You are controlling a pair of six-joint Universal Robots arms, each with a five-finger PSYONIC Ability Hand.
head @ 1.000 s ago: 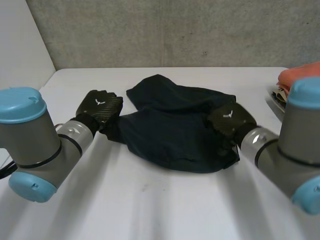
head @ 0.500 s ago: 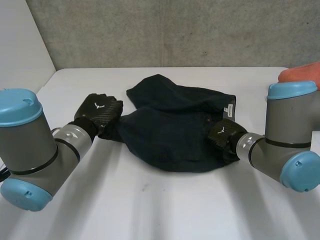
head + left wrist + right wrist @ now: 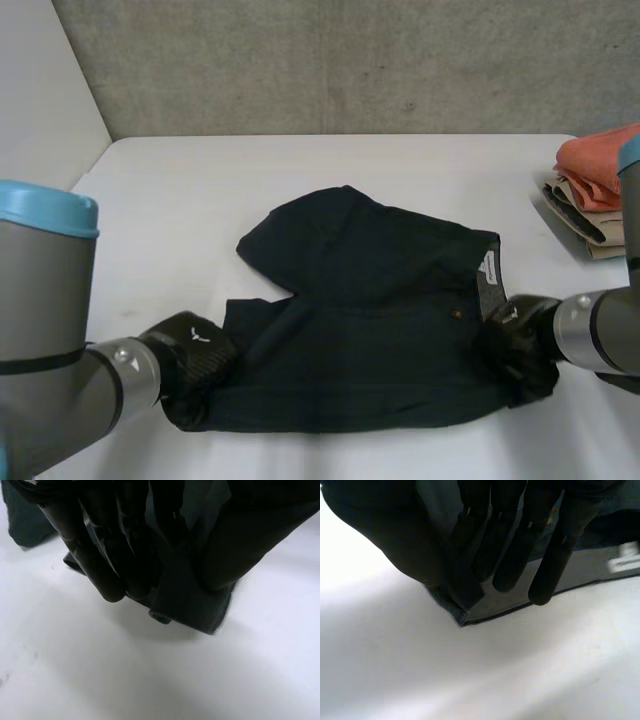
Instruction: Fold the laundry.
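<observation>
Head view: dark garment (image 3: pixel 370 330) on white table (image 3: pixel 180 180), concrete wall (image 3: pixel 350 60) behind.

A white table (image 3: pixel 340 170) runs out to a grey concrete wall (image 3: pixel 350 60) on the far side, with a plain white wall (image 3: pixel 40 90) on the left. At the table's right edge sits a stack of folded clothes (image 3: pixel 588 205), an orange piece (image 3: pixel 600 160) on top and beige ones (image 3: pixel 600 240) beneath.

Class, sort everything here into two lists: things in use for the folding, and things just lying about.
In use: dark garment; left hand and right hand, each pinching a near corner.
Lying about: folded pile, at the table edge.
</observation>
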